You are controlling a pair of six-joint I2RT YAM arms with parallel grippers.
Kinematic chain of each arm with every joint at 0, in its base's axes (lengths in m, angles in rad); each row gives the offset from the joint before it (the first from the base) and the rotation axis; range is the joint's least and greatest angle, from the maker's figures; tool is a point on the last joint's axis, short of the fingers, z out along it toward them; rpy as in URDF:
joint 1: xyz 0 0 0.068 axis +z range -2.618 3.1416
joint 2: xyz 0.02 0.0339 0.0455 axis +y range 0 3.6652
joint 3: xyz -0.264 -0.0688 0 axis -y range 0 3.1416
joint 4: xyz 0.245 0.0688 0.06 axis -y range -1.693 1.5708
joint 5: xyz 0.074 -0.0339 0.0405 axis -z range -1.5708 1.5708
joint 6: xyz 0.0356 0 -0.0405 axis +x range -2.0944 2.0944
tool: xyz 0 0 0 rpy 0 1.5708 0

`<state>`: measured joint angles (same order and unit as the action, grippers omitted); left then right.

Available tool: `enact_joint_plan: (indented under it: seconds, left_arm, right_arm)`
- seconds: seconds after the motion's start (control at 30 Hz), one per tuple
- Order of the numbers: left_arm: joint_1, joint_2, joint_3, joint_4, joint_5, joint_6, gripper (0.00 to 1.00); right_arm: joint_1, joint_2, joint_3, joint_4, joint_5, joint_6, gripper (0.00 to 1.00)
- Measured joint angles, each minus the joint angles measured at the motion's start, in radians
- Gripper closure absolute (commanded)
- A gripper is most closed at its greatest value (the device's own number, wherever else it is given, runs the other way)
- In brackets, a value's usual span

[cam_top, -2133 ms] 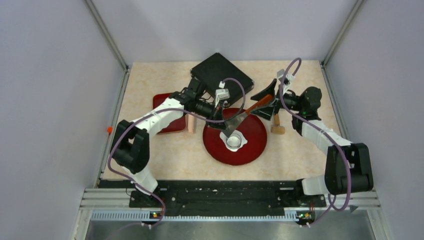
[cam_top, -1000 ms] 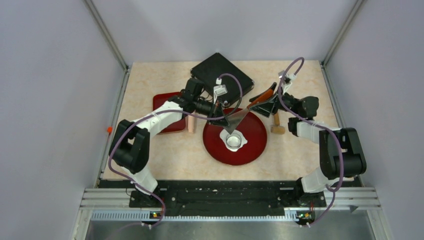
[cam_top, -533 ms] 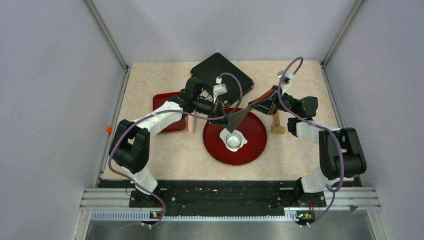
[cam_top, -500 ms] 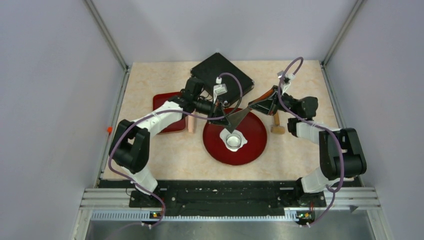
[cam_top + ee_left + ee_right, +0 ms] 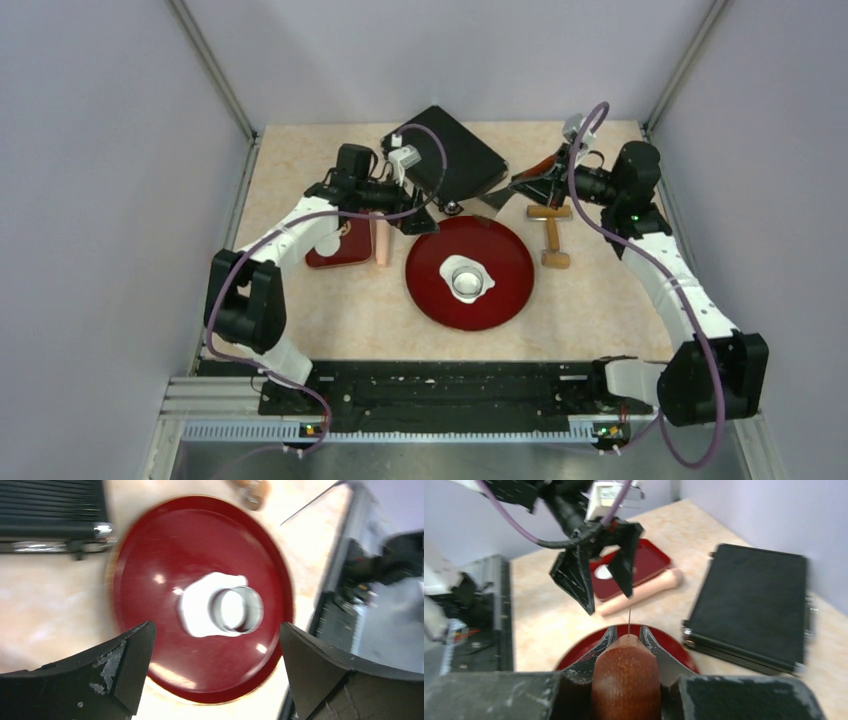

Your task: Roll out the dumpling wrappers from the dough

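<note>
One ragged white dough patch (image 5: 447,268) lies mid round red plate (image 5: 510,250), a clear ring cutter (image 5: 258,611) standing in it. The left gripper (image 5: 216,630), spread wide and empty, is nearer, with the dough at its 5 o'clock seen from above. The right gripper (image 5: 627,636), clamping a wooden-handled scraper (image 5: 626,685), has it at 7 o'clock.

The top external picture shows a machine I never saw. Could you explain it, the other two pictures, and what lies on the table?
Two robot arms stand at the table's near edge. One camera looks down from above; one sits on each wrist. The round red plate holds ragged white dough under a ring cutter. Beside it lie a rolling pin, a red tray and a black case. The left gripper is open, empty; the right gripper holds a wooden-handled scraper.
</note>
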<state>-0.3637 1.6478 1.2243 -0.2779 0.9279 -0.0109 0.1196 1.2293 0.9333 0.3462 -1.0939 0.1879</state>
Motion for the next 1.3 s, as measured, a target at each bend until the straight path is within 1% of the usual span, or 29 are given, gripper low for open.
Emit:
enact_joint_plan:
  seconds: [0.13,0.23,0.37,0.47,0.53,0.7,0.87,1.0,1.2,1.3]
  left_arm:
    - [0.023,-0.021,0.026,-0.038,-0.237,0.069,0.01]
    - [0.021,0.0,0.028,-0.052,-0.386,0.112,0.01]
    - [0.018,0.064,0.006,-0.045,-0.514,0.129,0.01]
    - [0.019,0.103,-0.034,-0.035,-0.576,0.127,0.02]
    - [0.018,0.114,-0.06,-0.029,-0.6,0.121,0.02]
    - [0.016,0.126,-0.074,-0.01,-0.621,0.102,0.04]
    - [0.016,0.134,-0.073,0.005,-0.634,0.08,0.11]
    - [0.01,0.157,-0.072,0.006,-0.634,0.061,0.16]
    - [-0.016,0.208,-0.064,0.008,-0.636,0.046,0.36]
    - [-0.023,0.215,-0.055,0.008,-0.635,0.035,0.48]
  right_arm:
    - [0.002,-0.027,0.145,-0.41,0.121,-0.336,1.0]
    - [0.01,-0.038,0.161,-0.629,0.215,-0.522,1.0]
    - [0.05,-0.064,0.126,-0.837,0.342,-0.698,1.0]
    - [0.11,-0.107,0.091,-0.949,0.421,-0.779,1.0]
    - [0.143,-0.134,0.087,-1.006,0.446,-0.807,1.0]
    - [0.201,-0.18,0.097,-1.081,0.491,-0.841,1.0]
    - [0.287,-0.153,0.129,-1.117,0.553,-0.836,1.0]
    - [0.361,-0.105,0.139,-1.119,0.597,-0.778,1.0]
    - [0.371,-0.019,0.186,-1.118,0.601,-0.667,1.0]
    - [0.371,0.015,0.21,-1.117,0.585,-0.628,1.0]
